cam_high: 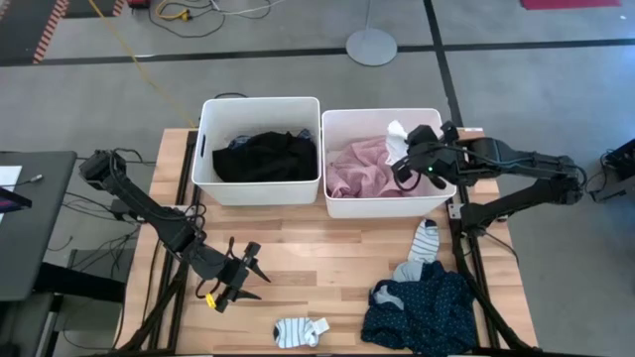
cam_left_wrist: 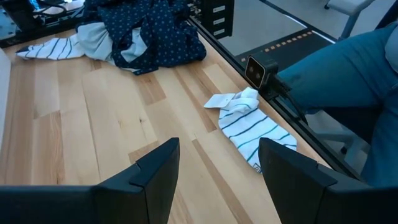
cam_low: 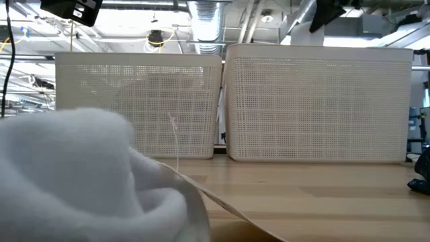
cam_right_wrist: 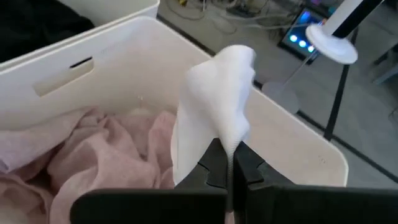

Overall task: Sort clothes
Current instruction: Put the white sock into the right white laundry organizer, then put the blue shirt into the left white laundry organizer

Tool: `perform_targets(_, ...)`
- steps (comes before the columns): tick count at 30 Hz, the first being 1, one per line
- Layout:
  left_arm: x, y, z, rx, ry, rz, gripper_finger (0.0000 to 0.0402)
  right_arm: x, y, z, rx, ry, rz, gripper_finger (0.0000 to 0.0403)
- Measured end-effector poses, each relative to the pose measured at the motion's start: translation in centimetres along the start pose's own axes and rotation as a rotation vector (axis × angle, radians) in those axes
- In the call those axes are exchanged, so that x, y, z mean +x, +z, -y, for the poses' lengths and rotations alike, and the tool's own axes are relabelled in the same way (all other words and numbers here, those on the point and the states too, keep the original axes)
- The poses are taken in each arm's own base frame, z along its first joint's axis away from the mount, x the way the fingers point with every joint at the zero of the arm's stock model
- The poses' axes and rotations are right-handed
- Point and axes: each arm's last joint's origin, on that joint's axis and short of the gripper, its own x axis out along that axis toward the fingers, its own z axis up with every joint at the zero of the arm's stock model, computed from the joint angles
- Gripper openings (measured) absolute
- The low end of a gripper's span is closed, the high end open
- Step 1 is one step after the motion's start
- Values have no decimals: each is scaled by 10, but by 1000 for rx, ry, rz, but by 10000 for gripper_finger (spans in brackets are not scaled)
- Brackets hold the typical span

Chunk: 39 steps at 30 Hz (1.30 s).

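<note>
Pinched in my right gripper (cam_right_wrist: 229,163), a small white sock (cam_right_wrist: 214,112) hung over the right white plastic bin (cam_high: 337,198); my left gripper (cam_high: 241,277) hovered partly open above the table.

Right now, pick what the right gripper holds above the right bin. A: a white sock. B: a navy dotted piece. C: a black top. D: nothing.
A: the right gripper has its fingers pinched on a white sock that hangs over the right bin, where the pink top lies.
</note>
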Motion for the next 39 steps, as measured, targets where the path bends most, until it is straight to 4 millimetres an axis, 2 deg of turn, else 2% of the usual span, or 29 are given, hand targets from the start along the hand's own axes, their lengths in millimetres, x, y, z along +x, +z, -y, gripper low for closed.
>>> perform_targets(3,0,0,0,0,0,0,215,0,-1,1,22,-2,-9,27)
perform_targets(14,0,0,0,-2,0,0,215,0,-2,1,37,-5,-19,137)
perform_targets(19,0,0,0,-3,0,0,215,-4,-2,-3,43,25,1,173)
perform_targets(28,0,0,0,-9,0,0,215,-28,-3,-25,5,191,93,187)
perform_targets(39,0,0,0,-37,0,-5,215,-77,-23,-55,-99,499,151,187)
